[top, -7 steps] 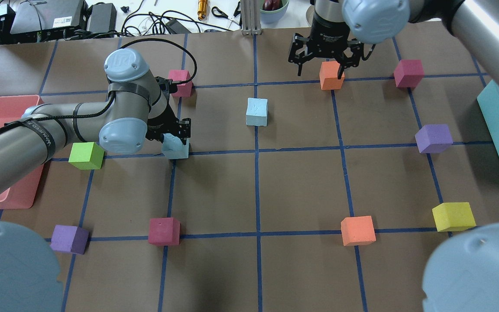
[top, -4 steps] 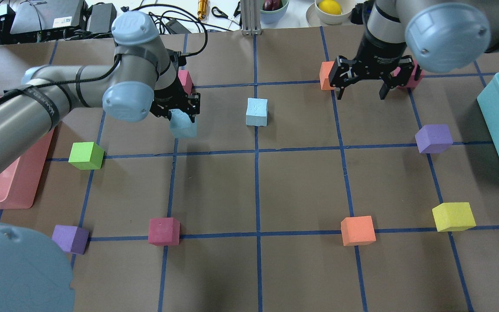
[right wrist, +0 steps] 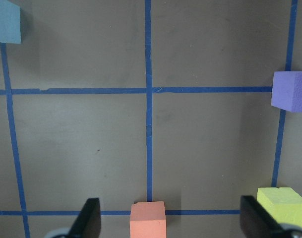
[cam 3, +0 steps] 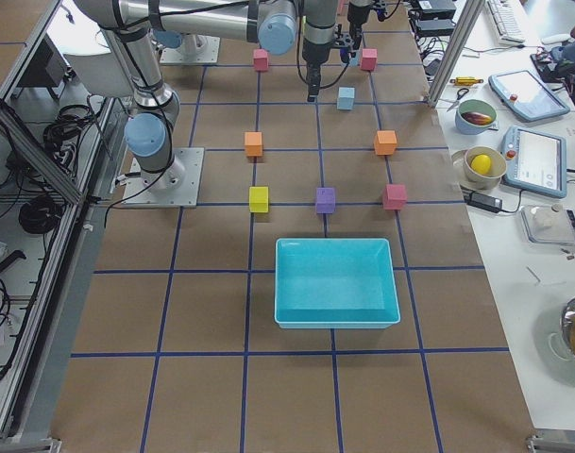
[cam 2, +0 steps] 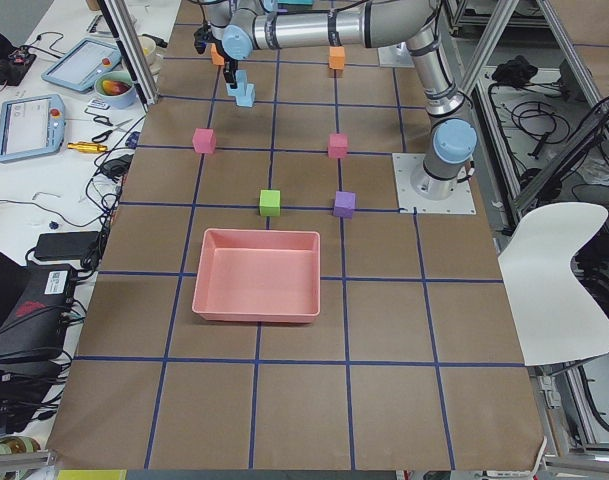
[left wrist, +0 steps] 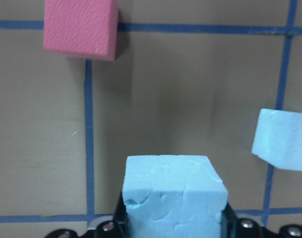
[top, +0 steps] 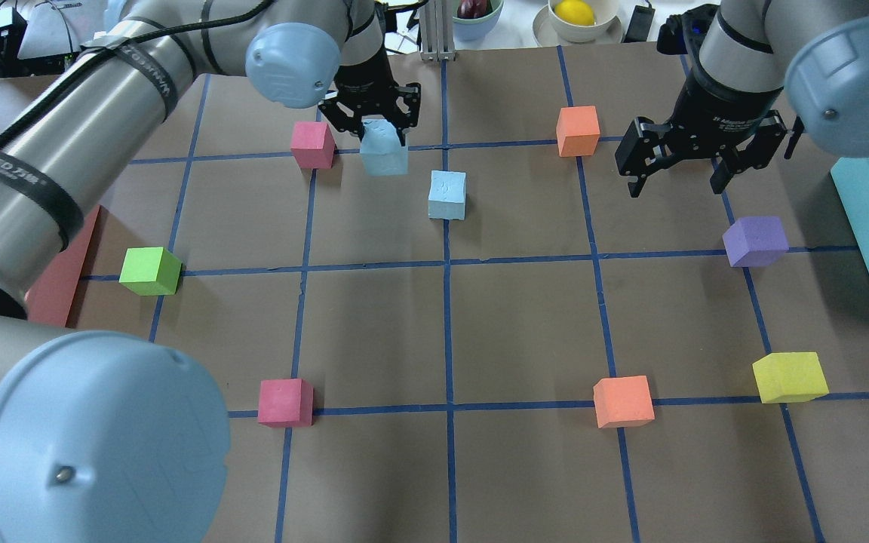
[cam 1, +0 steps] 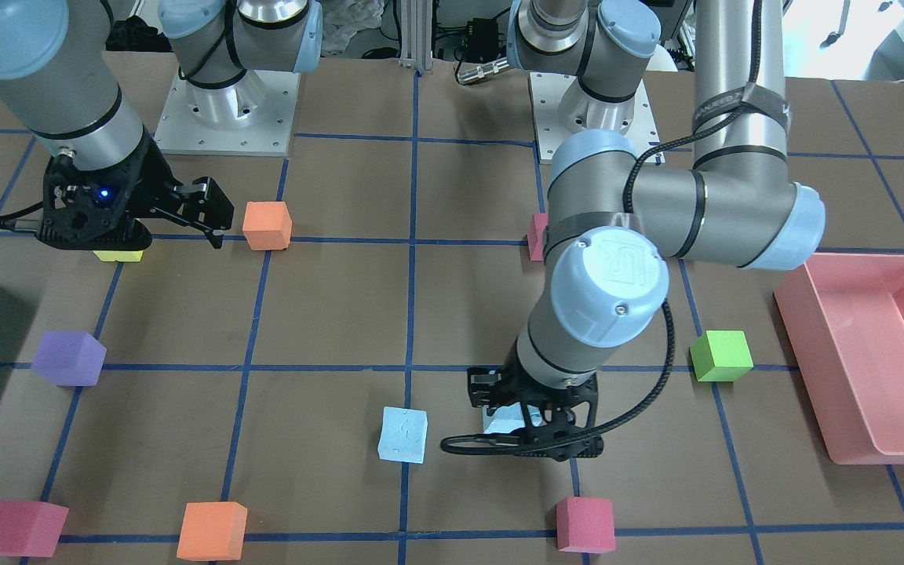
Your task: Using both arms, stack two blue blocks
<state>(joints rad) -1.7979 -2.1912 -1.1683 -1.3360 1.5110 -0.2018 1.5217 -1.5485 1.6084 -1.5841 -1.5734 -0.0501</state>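
A: Where has the left gripper (top: pixel 383 130) got to?
B: It has carried its blue block (top: pixel 385 157) away from the lime-green cube (top: pixel 149 271) toward the far side. Its fingers pinch the block on two faces, lifted above the table (top: pixel 525 332), just beside the pink cube (top: pixel 312 144).
A: And the other blue block (top: pixel 447 194)?
B: Unmoved, resting by the centre tape line (top: pixel 447 302), near the held one but apart from it.
A: The right gripper (top: pixel 674 179)?
B: Spread wide and empty. It has shifted clear of the orange cube (top: pixel 578 130), toward the purple cube (top: pixel 755 241).
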